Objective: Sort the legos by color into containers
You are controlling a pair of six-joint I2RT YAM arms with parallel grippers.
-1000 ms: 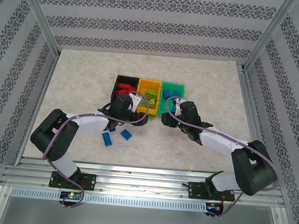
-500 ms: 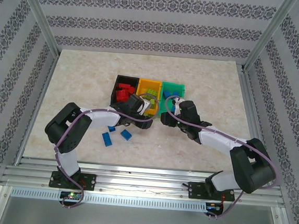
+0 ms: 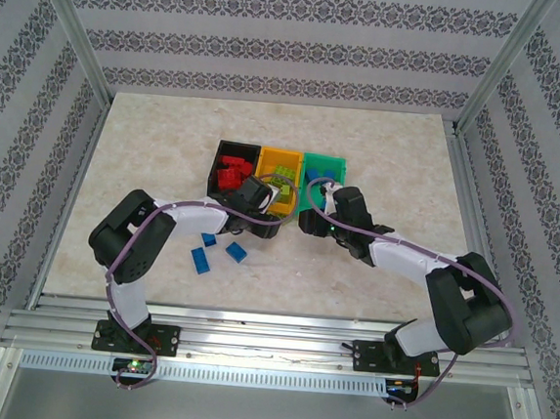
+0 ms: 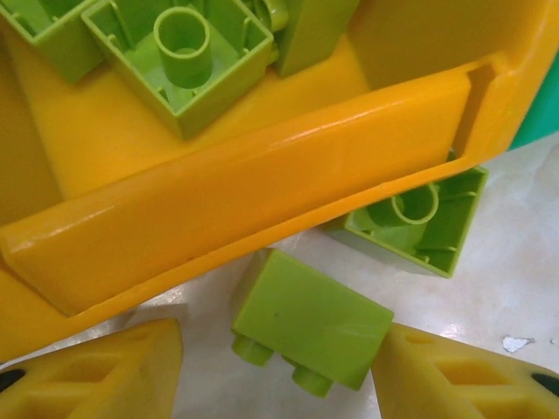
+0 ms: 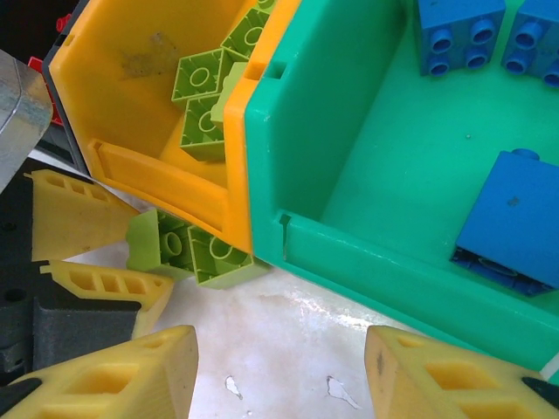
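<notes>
Left fingers (image 4: 96, 375) are spread either side of lime green studded plastic brick (image 4: 306, 319), lower centre. Right fingers (image 5: 113, 375) are held apart, empty, below green plastic bin (image 5: 393, 262).

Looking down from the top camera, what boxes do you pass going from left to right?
Black bin with red legos → orange-yellow bin with lime green legos → green bin with blue legos.

One lime brick (image 4: 417, 223) lies half hidden — by the orange-yellow bin (image 4: 262, 192).
</notes>
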